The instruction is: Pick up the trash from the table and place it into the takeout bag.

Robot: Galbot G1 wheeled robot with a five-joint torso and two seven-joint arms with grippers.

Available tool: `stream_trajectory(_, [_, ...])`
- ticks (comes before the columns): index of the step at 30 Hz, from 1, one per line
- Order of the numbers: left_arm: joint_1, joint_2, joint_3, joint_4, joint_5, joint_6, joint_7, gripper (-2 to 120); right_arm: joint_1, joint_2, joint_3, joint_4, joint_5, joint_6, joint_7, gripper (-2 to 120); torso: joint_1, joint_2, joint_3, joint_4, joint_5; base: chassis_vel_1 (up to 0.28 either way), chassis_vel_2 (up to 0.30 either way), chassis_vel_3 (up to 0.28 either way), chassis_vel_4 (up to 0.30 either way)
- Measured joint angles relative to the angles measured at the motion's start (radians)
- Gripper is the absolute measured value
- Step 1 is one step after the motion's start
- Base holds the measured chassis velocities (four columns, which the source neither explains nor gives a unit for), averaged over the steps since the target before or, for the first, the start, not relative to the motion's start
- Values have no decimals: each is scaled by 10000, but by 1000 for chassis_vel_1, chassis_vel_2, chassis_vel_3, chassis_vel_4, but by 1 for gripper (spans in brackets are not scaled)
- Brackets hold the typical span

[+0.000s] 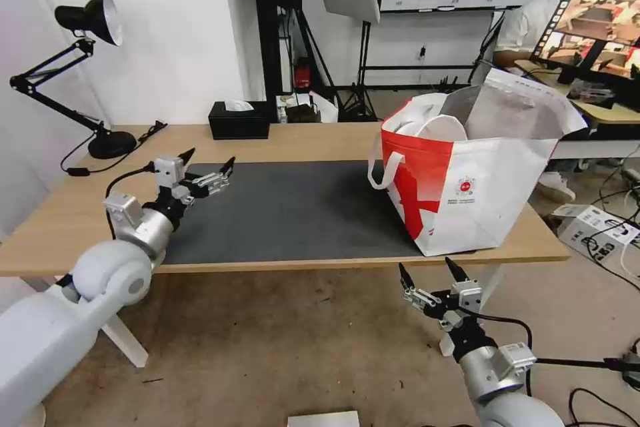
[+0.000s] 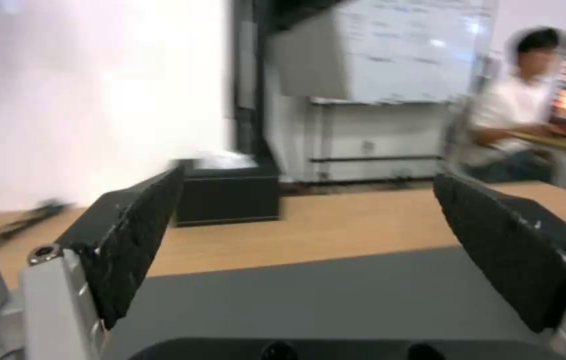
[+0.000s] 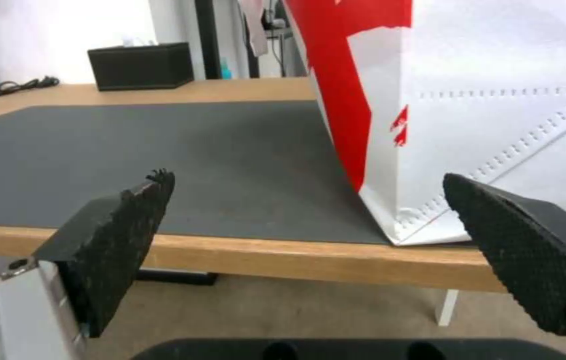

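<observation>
We take the dark grey mat point(image 1: 293, 210) on the long light-wood table point(image 1: 67, 213) as our landmark. The red-and-white takeout bag point(image 1: 467, 180) stands upright on the mat's right end, its base partly over the bare wood near the table's front edge, its mouth open to show silver lining. Inside, just below the rim on the side nearest the mat's centre, we see a white round bowl point(image 1: 437, 128) tilted on edge; we cannot tell what else lies in the bag. A white loop handle point(image 1: 385, 170) hangs down the bag's red side, facing the mat.

Our left gripper point(image 1: 208, 165) hovers over the mat's left end, its two black fingers spread wide apart and holding nothing. In the left wrist view the fingers point(image 2: 130, 240) frame the mat's far edge and a black tissue box point(image 2: 226, 192), which sits on the wood beyond the mat.

Our right gripper point(image 1: 430, 273) hangs in front of and slightly above the table's front edge, near the mat's right end, also wide open and empty. In the right wrist view its fingers point(image 3: 116, 240) frame the bag's lower corner point(image 3: 396, 230).

A black desk lamp point(image 1: 90, 20) stands on the wood left of the mat.
</observation>
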State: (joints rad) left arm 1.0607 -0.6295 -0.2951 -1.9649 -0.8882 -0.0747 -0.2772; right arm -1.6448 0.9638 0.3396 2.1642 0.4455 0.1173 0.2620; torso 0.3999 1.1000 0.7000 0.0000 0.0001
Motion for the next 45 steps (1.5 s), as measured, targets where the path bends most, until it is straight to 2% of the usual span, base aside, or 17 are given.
stream_trajectory(2, [1191,-646,-1067,-349,562,-6,-688,100,0,0,0,0,0,0,0,100,0,0,-1,-1,1,0,0,0,0])
stream_trajectory(3, [1191,-646,-1067,-349,562,-6,-688,100,0,0,0,0,0,0,0,100,0,0,-1,-1,1,0,0,0,0])
stream_trajectory(4, [2039,-1104,-1609,-520,1052,-67,-926,100,0,0,1,0,0,0,1,100,0,0,-1,-2,0,0,0,0,0])
stream_trajectory(6, [2366,-1285,-1778,-578,1252,-111,-1004,100,0,0,0,0,0,0,0,100,0,0,-1,-1,-1,0,0,0,0])
stream_trajectory(8, [3638,-2188,-2357,-766,2269,-480,-1346,100,0,0,0,0,0,0,0,100,-1,1,-1,2,-3,0,0,0,0])
stream_trajectory(10, [3880,-2371,-2459,-794,2456,-552,-1378,100,0,0,0,0,0,0,0,100,-1,1,-1,2,-2,0,0,0,0])
stream_trajectory(11, [4542,-2843,-2738,-870,2936,-671,-1388,100,0,0,0,0,0,0,0,100,-1,1,-1,0,-2,0,0,0,0])
stream_trajectory(13, [5118,-3286,-2925,-889,3338,-829,-1297,100,1,0,0,0,0,0,0,100,-1,1,-1,2,1,0,0,0,0])
stream_trajectory(14, [5118,-3286,-2925,-889,3338,-829,-1297,100,1,0,0,0,0,0,0,100,-1,1,-1,2,1,0,0,0,0])
stream_trajectory(18, [6244,-4326,-3149,-981,4044,-1216,-813,100,0,0,0,0,0,0,0,100,-1,0,-1,2,0,0,0,0,0])
stream_trajectory(26, [7122,-4991,-2959,-1287,4598,-1221,-119,100,0,0,0,0,0,0,0,100,-1,1,-1,0,0,0,0,0,0])
stream_trajectory(38, [7162,-5037,-2876,-1315,4584,-1300,517,100,0,0,0,0,0,0,0,100,-1,-1,0,-1,-1,0,0,0,0])
stream_trajectory(45, [7020,-4976,-2773,-1266,4646,-1464,575,100,0,0,0,0,0,0,0,100,1,-1,0,0,-1,0,0,0,0])
